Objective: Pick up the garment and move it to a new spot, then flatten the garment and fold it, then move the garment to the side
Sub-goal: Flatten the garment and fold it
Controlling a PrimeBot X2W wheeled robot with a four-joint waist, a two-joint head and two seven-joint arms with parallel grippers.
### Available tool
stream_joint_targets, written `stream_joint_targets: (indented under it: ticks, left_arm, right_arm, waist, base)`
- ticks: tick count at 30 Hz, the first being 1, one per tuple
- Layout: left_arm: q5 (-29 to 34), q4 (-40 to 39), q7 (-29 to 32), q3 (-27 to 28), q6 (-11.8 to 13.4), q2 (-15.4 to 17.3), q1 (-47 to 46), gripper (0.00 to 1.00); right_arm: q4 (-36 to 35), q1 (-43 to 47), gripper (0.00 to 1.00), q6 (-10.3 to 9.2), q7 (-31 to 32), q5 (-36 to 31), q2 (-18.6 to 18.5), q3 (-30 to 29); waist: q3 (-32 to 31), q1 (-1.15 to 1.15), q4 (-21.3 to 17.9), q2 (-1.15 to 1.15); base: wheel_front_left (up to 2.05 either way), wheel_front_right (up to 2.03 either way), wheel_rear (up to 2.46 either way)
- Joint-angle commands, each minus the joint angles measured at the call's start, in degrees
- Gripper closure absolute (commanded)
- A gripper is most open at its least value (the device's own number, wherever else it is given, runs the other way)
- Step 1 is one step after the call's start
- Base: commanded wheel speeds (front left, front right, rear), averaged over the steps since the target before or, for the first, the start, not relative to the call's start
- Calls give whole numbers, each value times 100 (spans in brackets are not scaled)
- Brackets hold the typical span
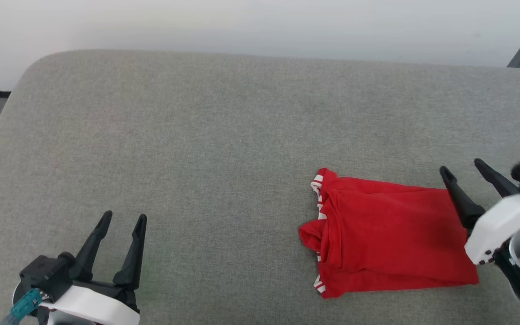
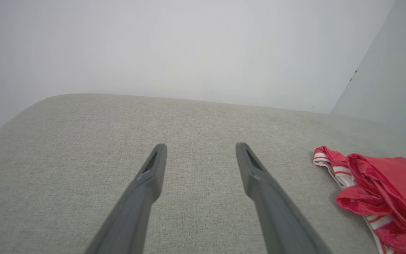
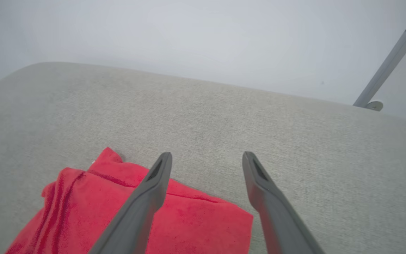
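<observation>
Folded red T-shirt (image 1: 391, 234) lies at 4 o'clock on the grey counter (image 1: 219, 135) — right hand (image 1: 461, 165) spread, empty, at its 3 o'clock edge (left hand (image 1: 125, 215) open at 8). Best withdrawn upward, clear of the fold.

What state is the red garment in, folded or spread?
Folded: the garment lies as a compact rectangle, with layered edges at its striped end.
</observation>
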Motion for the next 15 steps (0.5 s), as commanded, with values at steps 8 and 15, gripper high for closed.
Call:
stream_joint_targets:
  ticks: [8, 15]
  left_arm:
    - [16, -80, -24, 263, 16, -137, 229, 0]
    - [197, -250, -24, 607, 16, -183, 558, 0]
  right_arm:
    - [572, 411, 0, -4, -1764, -352, 361, -180]
    - [383, 917, 0, -4, -2443, -556, 615, -237]
  waist:
    - [-323, 0, -132, 0]
    - [-525, 0, -216, 0]
  base:
    - [0, 0, 0]
    - [0, 0, 0]
